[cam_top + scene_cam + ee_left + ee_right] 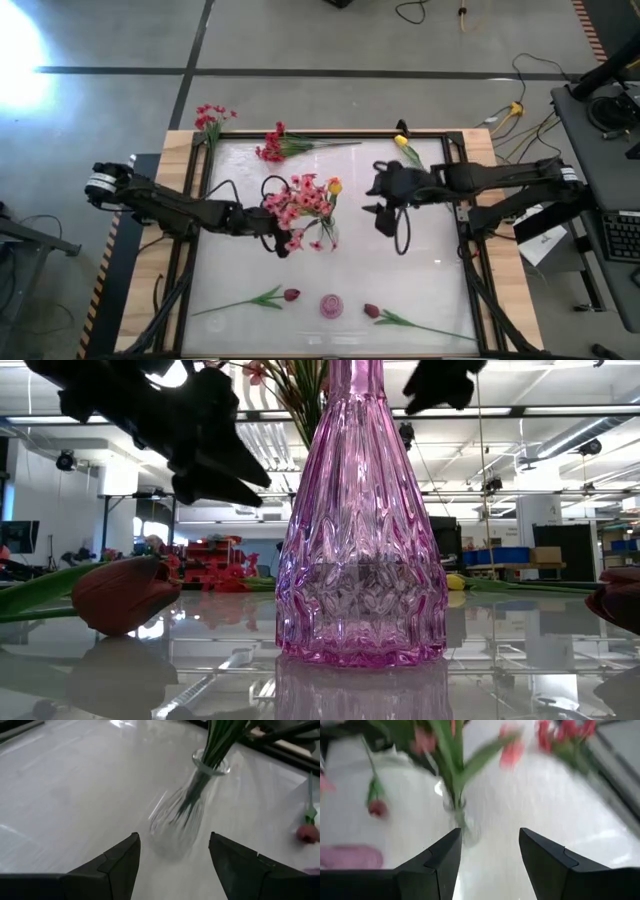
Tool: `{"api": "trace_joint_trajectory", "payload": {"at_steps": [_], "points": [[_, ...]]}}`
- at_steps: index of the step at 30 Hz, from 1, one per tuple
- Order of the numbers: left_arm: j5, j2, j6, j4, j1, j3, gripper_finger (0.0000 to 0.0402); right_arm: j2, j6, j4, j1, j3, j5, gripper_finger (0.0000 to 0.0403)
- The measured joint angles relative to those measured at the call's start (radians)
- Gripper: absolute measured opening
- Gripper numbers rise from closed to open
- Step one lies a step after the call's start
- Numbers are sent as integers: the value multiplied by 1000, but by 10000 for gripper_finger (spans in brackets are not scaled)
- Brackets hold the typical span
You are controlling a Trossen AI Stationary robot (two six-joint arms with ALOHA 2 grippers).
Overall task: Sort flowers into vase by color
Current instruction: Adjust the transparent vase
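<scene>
- Your right gripper (384, 208) hangs over the middle of the table, to the right of the clear vase. Its two fingers (437, 865) stand apart and nothing is between them.
- Your left gripper (278, 238) is just beside the clear vase (187, 810), on its left. Its fingers (117, 865) are spread wide and hold nothing. The vase stands a little way in front of them, not touching.
- The clear vase has a bunch of pink flowers (300, 200) in it, with green stems going down inside. One yellow tulip (334, 186) sticks out at the right side of the bunch.
- A pink vase (360, 520) stands near the front edge of the table. In the high view it is the small pink ring (331, 305).
- A dark red bud (291, 295) lies to the left of the pink vase, with its green stem pointing away to the left.
- Another dark red bud (371, 311) lies to the right of the pink vase, stem pointing right.
- A red spray (272, 146) lies near the back edge of the table.
- More red blossoms (212, 116) lie at the back left corner, partly off the white top.
- A second yellow tulip (401, 142) lies at the back right, close to your right arm.
</scene>
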Motion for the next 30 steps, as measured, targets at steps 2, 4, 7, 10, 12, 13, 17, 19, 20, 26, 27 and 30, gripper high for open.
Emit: {"api": "trace_joint_trajectory", "payload": {"at_steps": [2,4,7,10,12,13,17,19,20,26,27,30], "points": [[-1,38,1,54,0,0,223,14,9,30,29,-38,11,192],[-1,70,0,91,1,0,223,38,24,84,65,-84,39,192],[0,109,-7,111,1,0,223,89,56,207,112,-158,67,192],[5,128,-7,107,0,0,223,156,114,340,138,-213,87,192],[7,129,-7,93,0,0,223,211,158,405,141,-236,92,192],[7,128,-8,88,0,0,223,239,178,432,141,-244,92,192],[7,95,-9,28,0,0,222,343,230,506,141,-251,92,200],[7,72,-14,-30,0,0,218,388,236,525,141,-241,93,213],[8,60,-15,-55,0,0,215,407,236,545,141,-234,93,221],[8,-13,-15,-157,0,0,195,506,229,588,141,-199,121,277],[8,-24,-18,-173,-1,0,192,518,229,587,141,-196,136,285],[8,-50,-37,-209,-2,0,185,537,249,586,140,-189,193,302]]}}
